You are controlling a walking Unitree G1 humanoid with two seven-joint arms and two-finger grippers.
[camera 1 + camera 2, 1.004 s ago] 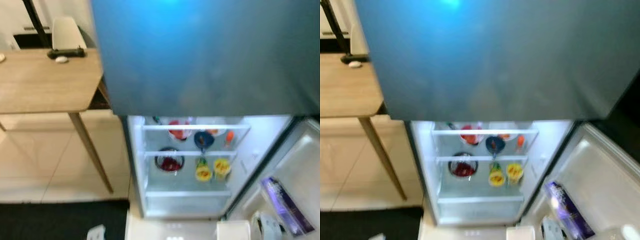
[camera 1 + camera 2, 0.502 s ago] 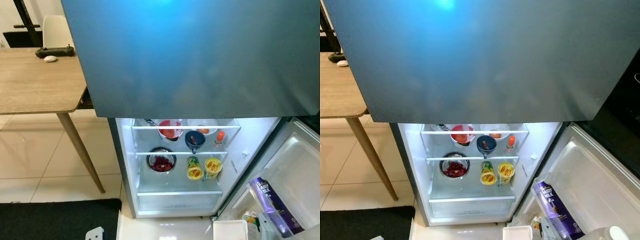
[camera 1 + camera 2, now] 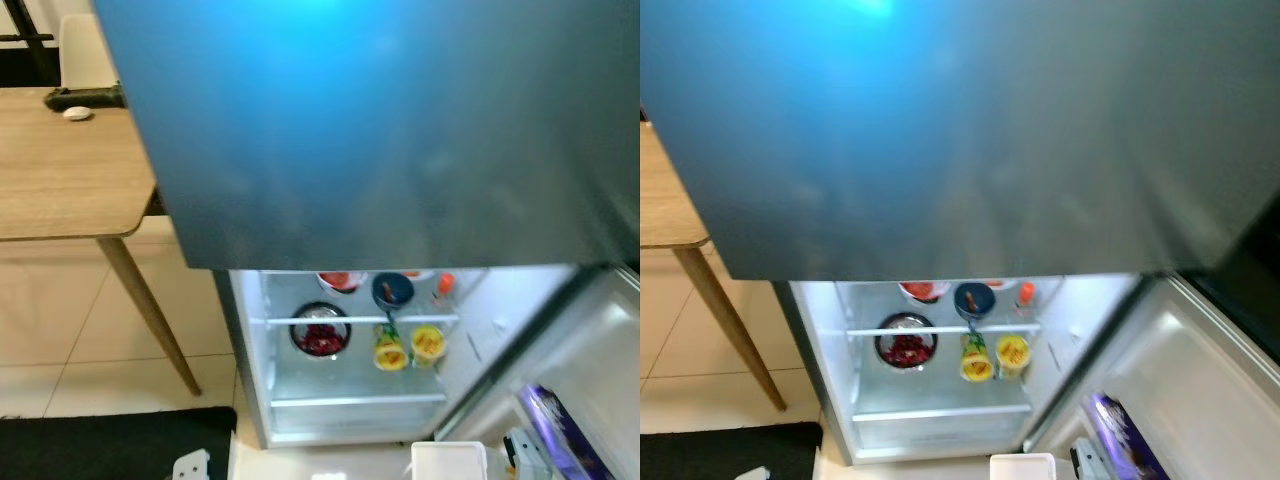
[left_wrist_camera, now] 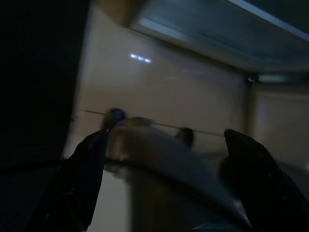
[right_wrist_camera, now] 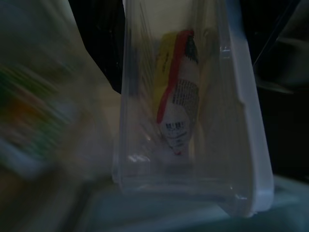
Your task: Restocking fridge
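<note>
The fridge (image 3: pixel 350 350) stands open, shelves part-filled. Left pincer (image 4: pixel 164 159) is spread wide; the right's state I cannot tell — approach squarely, clear of the door (image 3: pixel 1200 370).

The left gripper (image 4: pixel 164 179) has two long black fingers (image 4: pixel 79 186), broad and flat with rounded tips, matte and unmarked; dim light hides any screws or cables on them.
</note>
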